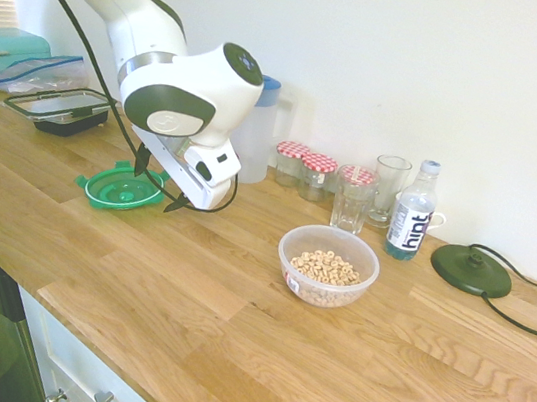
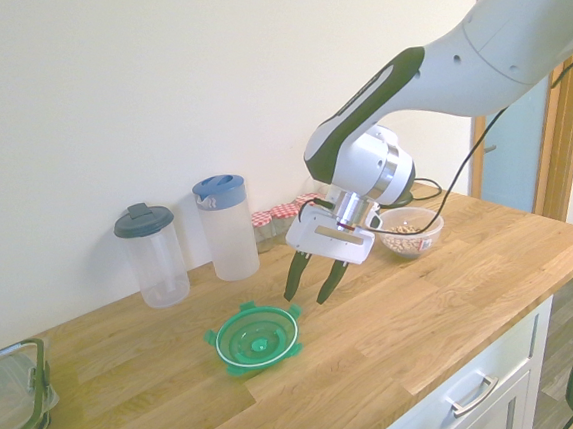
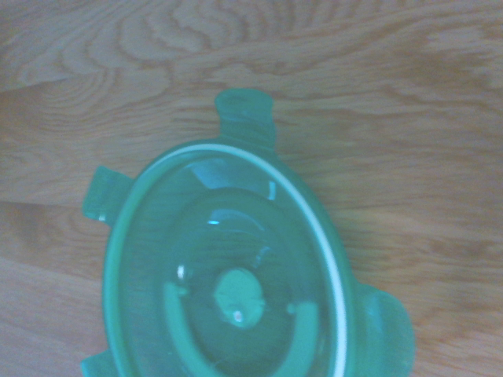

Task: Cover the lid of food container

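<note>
We start with the wooden counter point(image 1: 229, 327), which carries everything, and above it the white arm point(image 2: 493, 46), whose dark sleeve likely bears the maker's name, though we cannot read it from this angle. The arm leans down and to the left so that its gripper point(image 1: 158, 183) tilts toward the lid point(image 1: 121, 189), which we judge to be the lead-in to a pick: the wrist view is filled by that lid point(image 3: 228, 290), so the approach looks lined up. The two dark fingers stand spread as wide as they go and hold nothing; in the second exterior view the gripper point(image 2: 311, 283) hangs just above the lid's far right edge point(image 2: 256, 340), apart from it. The lid lies flat on the wood with its white ring up and its clip tabs splayed, well to the left of the food container point(image 1: 328, 266), which sits open with cereal rings inside and a small side label too small to read. Along the far wall stand a blue-lidded jug point(image 2: 226, 227), red-checked jars point(image 1: 304, 169), glasses point(image 1: 370, 196) and a water bottle point(image 1: 411, 222) whose label reads "hint", all clear of the path between lid and bowl
</note>
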`<state>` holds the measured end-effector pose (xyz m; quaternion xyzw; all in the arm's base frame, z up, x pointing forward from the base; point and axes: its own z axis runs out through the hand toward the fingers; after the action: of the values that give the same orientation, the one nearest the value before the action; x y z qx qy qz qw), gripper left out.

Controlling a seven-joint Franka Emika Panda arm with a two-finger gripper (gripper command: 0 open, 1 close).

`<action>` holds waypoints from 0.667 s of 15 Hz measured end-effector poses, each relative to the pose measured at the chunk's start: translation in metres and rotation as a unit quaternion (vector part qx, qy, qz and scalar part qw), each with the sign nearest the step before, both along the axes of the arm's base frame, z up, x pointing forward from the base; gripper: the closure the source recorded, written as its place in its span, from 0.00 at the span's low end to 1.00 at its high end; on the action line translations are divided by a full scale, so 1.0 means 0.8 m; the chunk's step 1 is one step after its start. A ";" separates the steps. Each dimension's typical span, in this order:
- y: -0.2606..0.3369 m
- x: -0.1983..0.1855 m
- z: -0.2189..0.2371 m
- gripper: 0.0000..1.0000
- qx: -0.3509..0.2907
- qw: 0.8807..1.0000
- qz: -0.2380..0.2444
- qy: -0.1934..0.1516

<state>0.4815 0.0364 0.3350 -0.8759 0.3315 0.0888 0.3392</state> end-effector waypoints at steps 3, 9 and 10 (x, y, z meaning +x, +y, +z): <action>-0.011 0.009 -0.039 0.00 0.041 0.999 0.024 0.002; 0.010 0.019 -0.052 0.00 0.081 0.997 0.022 -0.001; 0.015 0.020 -0.053 0.00 0.086 0.996 0.019 -0.001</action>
<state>0.4971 0.0480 0.2923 -0.8497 0.3055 0.1229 0.4119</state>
